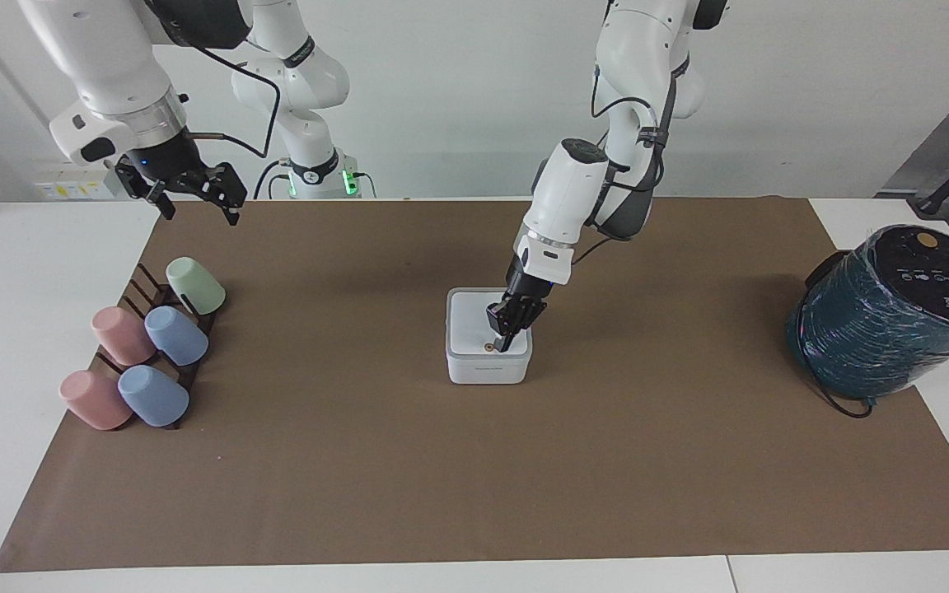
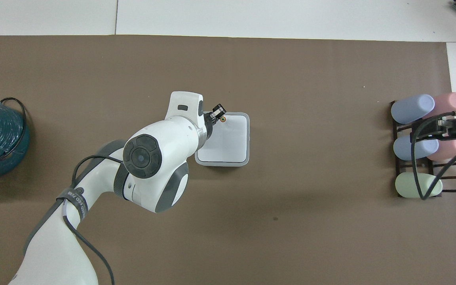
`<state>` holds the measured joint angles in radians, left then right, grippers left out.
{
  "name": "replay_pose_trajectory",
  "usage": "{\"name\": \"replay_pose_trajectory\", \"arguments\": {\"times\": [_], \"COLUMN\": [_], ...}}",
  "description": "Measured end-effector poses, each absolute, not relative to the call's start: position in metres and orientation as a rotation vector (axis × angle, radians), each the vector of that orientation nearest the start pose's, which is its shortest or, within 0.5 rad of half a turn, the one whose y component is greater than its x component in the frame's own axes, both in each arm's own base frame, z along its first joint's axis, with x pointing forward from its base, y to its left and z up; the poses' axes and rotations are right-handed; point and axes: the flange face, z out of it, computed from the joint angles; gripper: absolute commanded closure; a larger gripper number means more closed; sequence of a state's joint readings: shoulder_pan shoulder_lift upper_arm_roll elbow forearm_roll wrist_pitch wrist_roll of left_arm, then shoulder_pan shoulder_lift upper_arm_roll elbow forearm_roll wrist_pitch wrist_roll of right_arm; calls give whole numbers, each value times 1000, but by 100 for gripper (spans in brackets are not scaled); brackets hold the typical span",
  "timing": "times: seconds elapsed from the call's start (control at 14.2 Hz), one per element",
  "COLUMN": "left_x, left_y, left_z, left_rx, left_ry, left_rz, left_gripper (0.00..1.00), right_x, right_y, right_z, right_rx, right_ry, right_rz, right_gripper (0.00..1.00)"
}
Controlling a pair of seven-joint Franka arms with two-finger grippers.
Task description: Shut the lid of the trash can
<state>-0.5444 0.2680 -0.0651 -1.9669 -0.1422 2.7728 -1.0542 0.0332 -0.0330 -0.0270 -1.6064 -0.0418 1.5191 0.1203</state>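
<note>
One trash can (image 1: 488, 354), one lid (image 1: 475, 324), five cups (image 1: 151, 346) on one rack (image 1: 163, 298), one wrapped cylinder (image 1: 890, 311).

The left gripper (image 1: 504, 343) is pressed together, its tip resting on the lid beside the orange dot (image 1: 487, 347). It holds nothing.

The right gripper (image 1: 193, 201) is spread and empty, waiting over the brown mat's (image 1: 474, 461) corner at the right arm's end, above the rack.

The trash can stands mid-tabletop (image 1: 21, 272) on the mat. Its lid lies flat and closed; contents hidden.
</note>
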Motion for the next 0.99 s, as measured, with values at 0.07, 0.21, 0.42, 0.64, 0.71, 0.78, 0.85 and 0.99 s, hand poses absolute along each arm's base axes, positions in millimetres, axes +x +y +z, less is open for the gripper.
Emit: {"name": "replay_pose_trajectory", "arguments": {"times": [0.07,0.21,0.42,0.64,0.71,0.78,0.85,0.99], "left_x": [535,535,536,543,548,555,564,581], "left_y": [-363,-363,-363,-365,-363,-356,-348,-324], "left_z": [397,397,393,403,412,422,433,452], "left_rx": [-3423,-3423,-3419,-3391,-3370,-3348,-3332,-3312], "left_ry": [-1004,-1004,-1001,-989,-987,-991,-995,-999], "left_rz": [-525,-524,-513,-417,-360,-316,-291,-278], "left_gripper": [90,89,88,84,84,84,84,80], "right_x": [538,538,538,538,538,538,538,538], "right_y": [-2,-2,-2,-2,-2,-2,-2,-2], "right_z": [622,622,622,622,622,622,622,622], "right_rx": [-3179,-3179,-3179,-3179,-3179,-3179,-3179,-3179], "right_ry": [183,183,183,183,183,183,183,183], "right_rz": [82,82,82,82,82,82,82,82], "right_gripper": [0,0,0,0,0,0,0,0]}}
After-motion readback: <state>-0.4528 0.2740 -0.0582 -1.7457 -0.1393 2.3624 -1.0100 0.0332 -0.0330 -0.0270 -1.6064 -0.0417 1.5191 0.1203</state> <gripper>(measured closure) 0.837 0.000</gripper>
